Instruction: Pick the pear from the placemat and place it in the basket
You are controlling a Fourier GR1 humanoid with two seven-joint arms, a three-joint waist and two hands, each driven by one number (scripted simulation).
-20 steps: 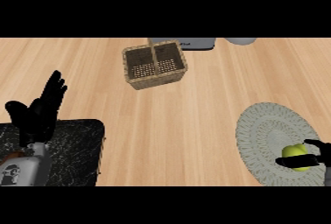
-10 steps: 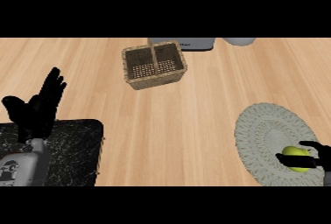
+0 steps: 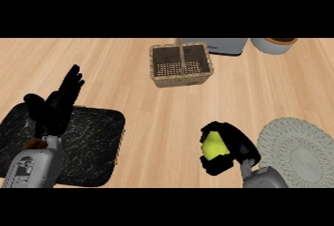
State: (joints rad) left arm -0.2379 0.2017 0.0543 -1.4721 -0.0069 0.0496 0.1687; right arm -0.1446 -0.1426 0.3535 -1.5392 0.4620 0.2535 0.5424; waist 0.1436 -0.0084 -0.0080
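Yellow-green pear [image 3: 213, 148] was wrapped in the right hand [image 3: 237, 145], fingers and thumb curled round it. Head view put it over the bare wood counter [image 3: 130, 92], just left of the round woven placemat [image 3: 297, 150] and off it. Wicker basket [image 3: 180, 66] stood well apart, up-left of that hand. Left hand [image 3: 57, 103] rested open, fingers straight up, over a dark mat [image 3: 91, 145] at left.

The light wooden surface [image 3: 117, 66] carries a square wicker basket [image 3: 183, 81], a round pale woven placemat [image 3: 301, 150] at right, a black speckled mat [image 3: 91, 145] at left, and a grey box [image 3: 218, 45] and white pot [image 3: 272, 46] farthest back.
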